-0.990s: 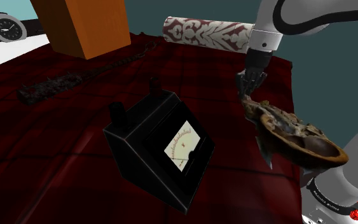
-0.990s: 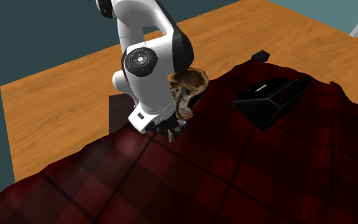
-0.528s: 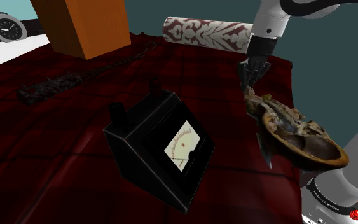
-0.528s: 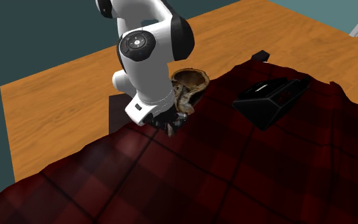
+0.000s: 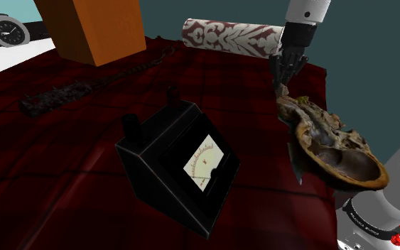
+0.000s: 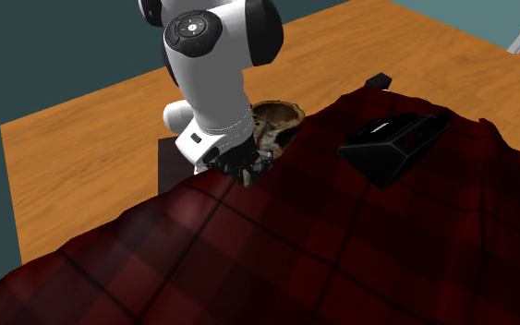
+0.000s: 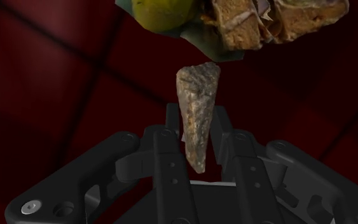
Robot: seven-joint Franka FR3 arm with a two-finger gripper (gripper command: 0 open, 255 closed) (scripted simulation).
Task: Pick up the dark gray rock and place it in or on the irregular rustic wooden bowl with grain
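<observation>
A grey-brown, wedge-shaped rock (image 7: 196,108) is clasped between my black gripper's (image 7: 195,127) fingers and points out beyond the fingertips. The rough wooden bowl (image 5: 333,145) lies on the dark red plaid cloth near the shoulder view's right edge. In the wrist view the bowl's ragged rim (image 7: 247,25) lies just beyond the rock's tip. My gripper (image 5: 285,77) hangs above the bowl's far end. In the second exterior view my gripper (image 6: 247,173) is low over the cloth, beside the bowl (image 6: 278,123).
A black meter box (image 5: 177,170) stands mid-cloth. A patterned roll (image 5: 230,34), an orange box (image 5: 92,28) and a clock (image 5: 6,30) sit at the back. A dark chain-like strip (image 5: 56,96) lies on the left. The stand (image 5: 383,220) is at lower right.
My gripper has risen and shifted toward the far end of the bowl, carrying the rock with it. The bowl and the meter box have stayed put.
</observation>
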